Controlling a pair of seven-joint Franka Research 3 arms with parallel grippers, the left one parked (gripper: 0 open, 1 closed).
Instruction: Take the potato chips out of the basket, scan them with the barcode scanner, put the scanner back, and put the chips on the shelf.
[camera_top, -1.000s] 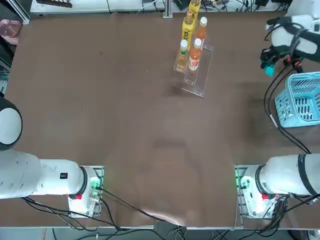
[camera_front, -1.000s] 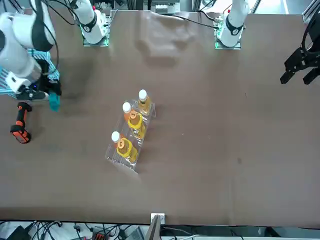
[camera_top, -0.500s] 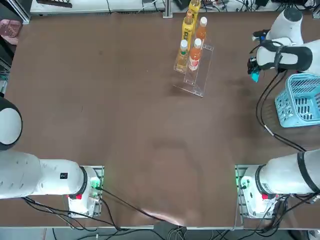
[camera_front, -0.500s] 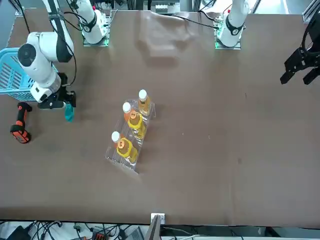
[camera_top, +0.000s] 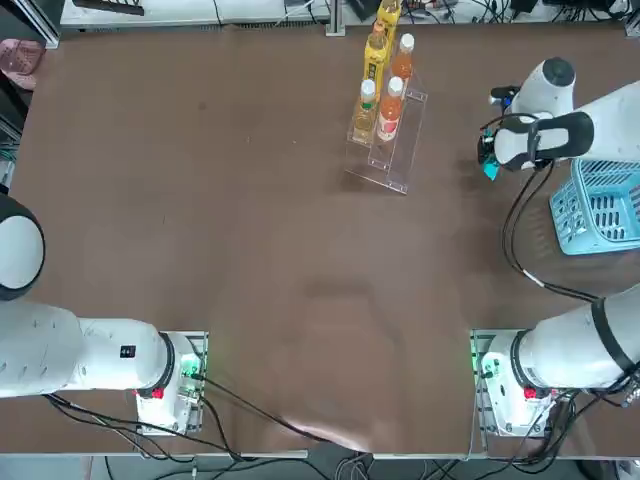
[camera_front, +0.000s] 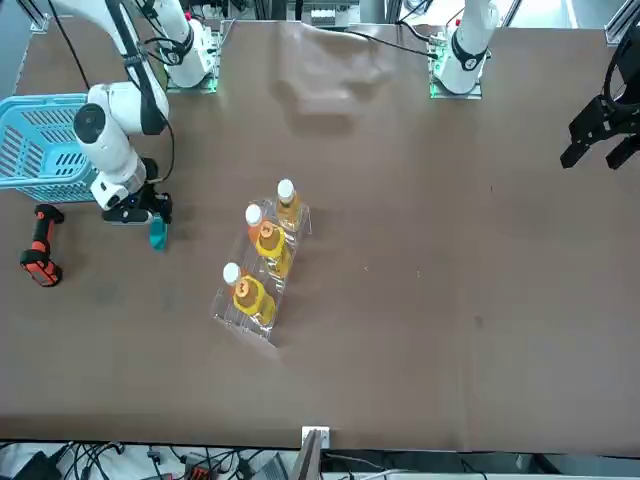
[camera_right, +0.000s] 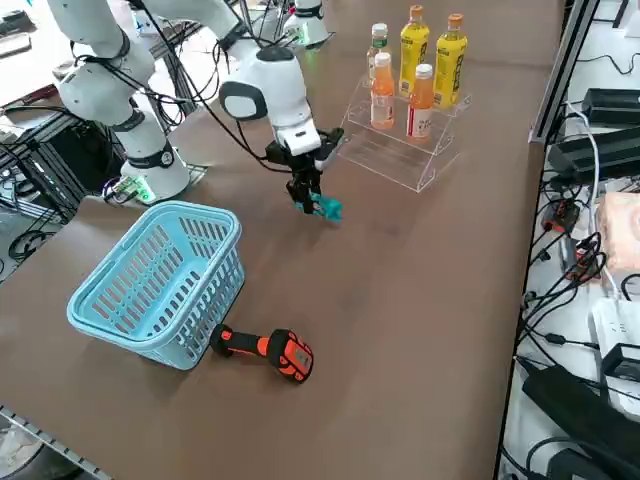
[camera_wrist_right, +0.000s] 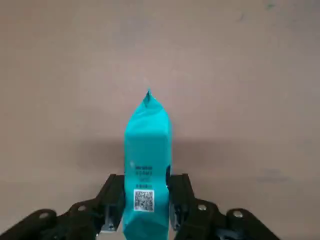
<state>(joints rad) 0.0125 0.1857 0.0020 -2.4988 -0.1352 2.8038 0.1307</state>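
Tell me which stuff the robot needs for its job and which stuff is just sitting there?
Needed:
- potato chips, held in the right gripper, its jaws shut on the packet
- basket
- barcode scanner
- shelf

Just sitting there:
- orange and yellow bottles on the shelf
- cables beside the table

My right arm reaches forward over the table, the wrist bent down. My right gripper points to the tabletop and its two fingers are pressed on the potato chips (held from both sides).
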